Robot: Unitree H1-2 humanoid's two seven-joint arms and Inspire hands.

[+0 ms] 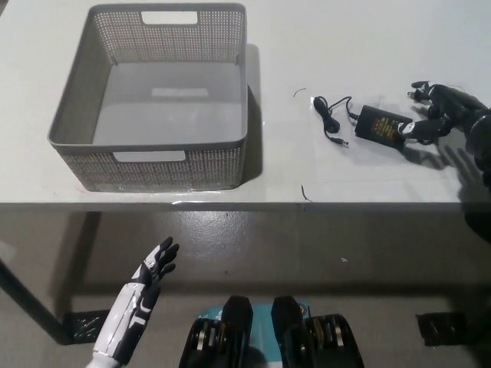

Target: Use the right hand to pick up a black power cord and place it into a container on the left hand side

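Note:
A black power cord lies on the white table, right of the basket: its adapter brick (381, 125) with a thin cable (331, 116) curling off to the left. My black right hand (437, 112) hovers low at the brick's right end, fingers spread and curled over it, holding nothing that I can see. The grey mesh basket (234, 146) stands at the table's left, with nothing inside. My white left hand (146, 280) rests open below the table's front edge at the lower left.
The table's front edge (245, 204) runs across the middle of the picture, with floor below. Bare table surface separates the cord from the basket. A small dark scrap (306, 193) lies near the front edge.

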